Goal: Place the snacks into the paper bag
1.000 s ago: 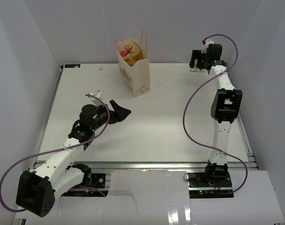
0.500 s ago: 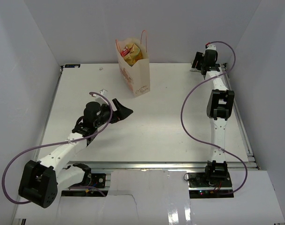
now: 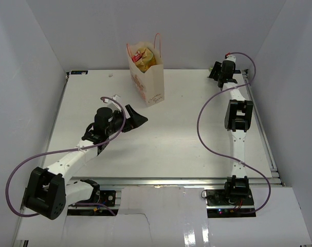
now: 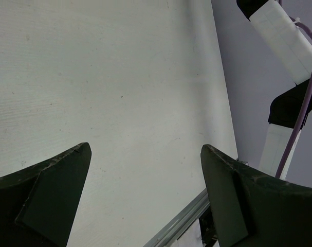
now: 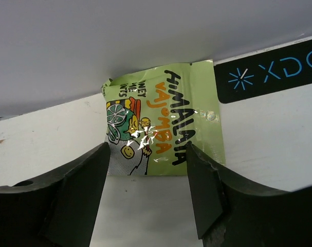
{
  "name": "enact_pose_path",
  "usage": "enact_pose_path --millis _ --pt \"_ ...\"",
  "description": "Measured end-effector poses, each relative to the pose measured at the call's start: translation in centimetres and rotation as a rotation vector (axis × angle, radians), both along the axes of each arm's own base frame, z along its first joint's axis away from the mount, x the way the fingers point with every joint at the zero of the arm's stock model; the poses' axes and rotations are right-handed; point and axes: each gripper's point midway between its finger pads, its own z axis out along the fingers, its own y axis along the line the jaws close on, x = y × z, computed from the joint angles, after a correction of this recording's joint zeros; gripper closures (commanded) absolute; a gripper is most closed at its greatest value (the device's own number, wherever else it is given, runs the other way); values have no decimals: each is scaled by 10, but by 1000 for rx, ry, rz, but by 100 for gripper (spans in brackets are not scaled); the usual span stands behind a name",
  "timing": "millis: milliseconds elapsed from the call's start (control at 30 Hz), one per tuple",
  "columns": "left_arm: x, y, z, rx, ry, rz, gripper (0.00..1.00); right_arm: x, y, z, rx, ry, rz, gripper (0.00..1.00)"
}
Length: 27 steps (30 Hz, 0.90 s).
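Note:
The cream paper bag (image 3: 149,82) stands upright at the back of the table, and yellow and red snacks (image 3: 144,55) poke out of its top. A light green candy packet (image 5: 163,118) lies flat at the foot of the back wall in the right wrist view. My right gripper (image 5: 148,154) hovers over the packet's near edge, open, one finger on each side and nothing pinched. Seen from above, the right gripper (image 3: 216,71) sits in the back right corner and hides the packet. My left gripper (image 3: 136,116) is wide open over bare table, right of centre-left.
A black label with blue print (image 5: 269,69) is stuck along the wall's base right of the packet. The right side wall (image 3: 294,103) runs close beside the right arm. The table's metal front rail (image 4: 181,226) shows in the left wrist view.
The right arm stretched farther toward the back wall and came down over the green packet while its jaws narrowed. The left arm shifted slightly right, still open.

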Motion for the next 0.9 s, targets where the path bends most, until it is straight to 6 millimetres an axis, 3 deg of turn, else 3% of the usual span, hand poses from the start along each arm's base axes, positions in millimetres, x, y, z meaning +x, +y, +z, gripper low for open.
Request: enact_pose_path --millis 567,900 --pt "2 -2 11 -14 -26 -4 2 -9 -6 -10 30 27 7 66" --pt "0 -1 29 -36 -79 -5 2 -70 -11 -13 109 200 56 74"
